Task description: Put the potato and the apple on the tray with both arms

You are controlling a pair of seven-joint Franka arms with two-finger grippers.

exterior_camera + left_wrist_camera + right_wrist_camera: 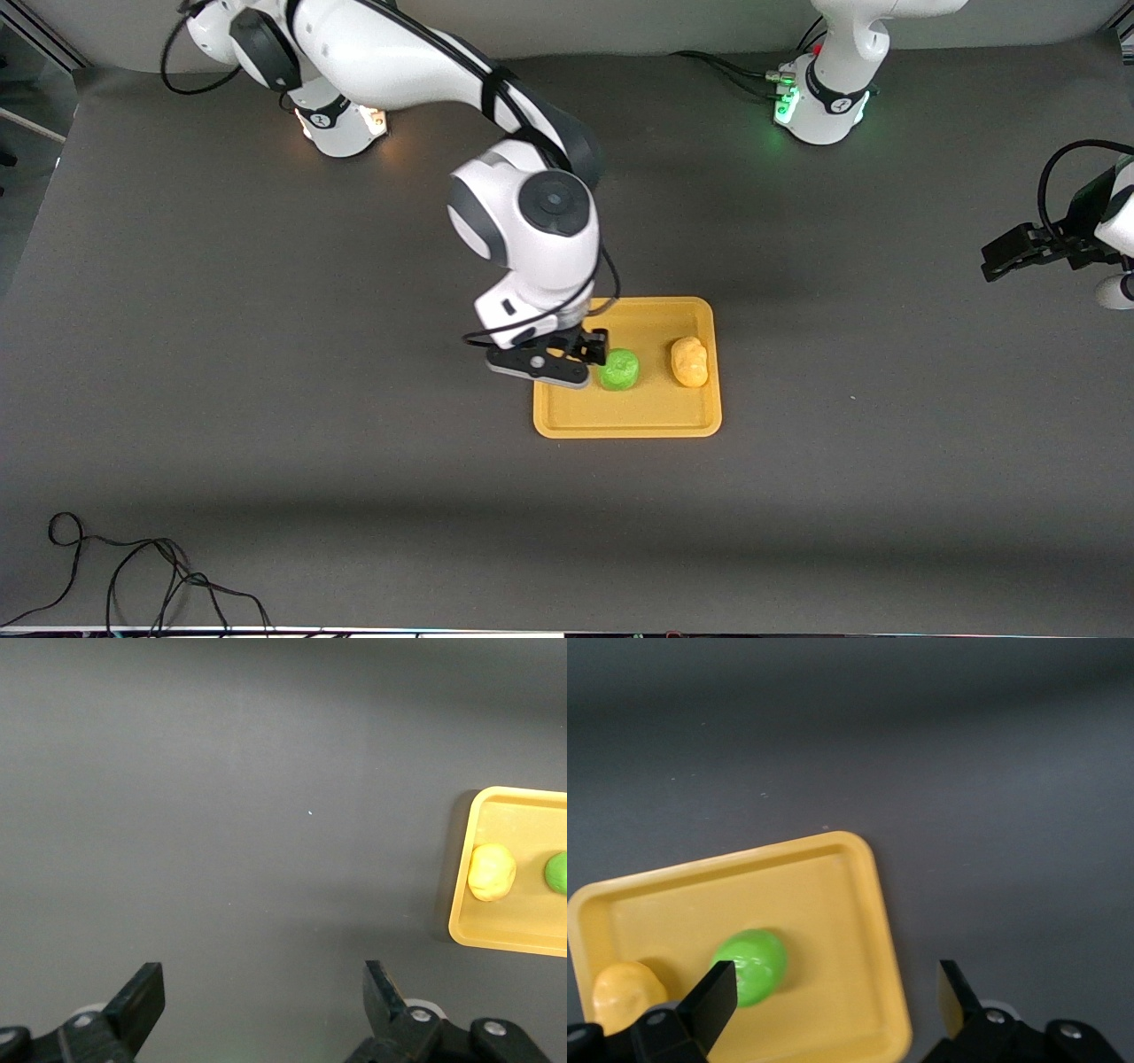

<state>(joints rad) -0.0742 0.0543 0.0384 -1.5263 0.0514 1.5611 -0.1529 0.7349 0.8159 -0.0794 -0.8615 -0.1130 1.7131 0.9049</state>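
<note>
Front view: dark grey table (266, 354), black cable (133, 576) lying near the camera edge.

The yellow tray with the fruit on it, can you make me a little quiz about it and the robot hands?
1. True or false: the apple and the potato both lie on the tray.
2. Which gripper is over the tray's edge beside the apple? A) left gripper B) right gripper
3. Fill in: the fingers of the right gripper are ____.

Key:
1. True. They lie side by side, not touching.
2. B. The left gripper waits over bare table at the left arm's end, open too.
3. Open, holding nothing.
</note>
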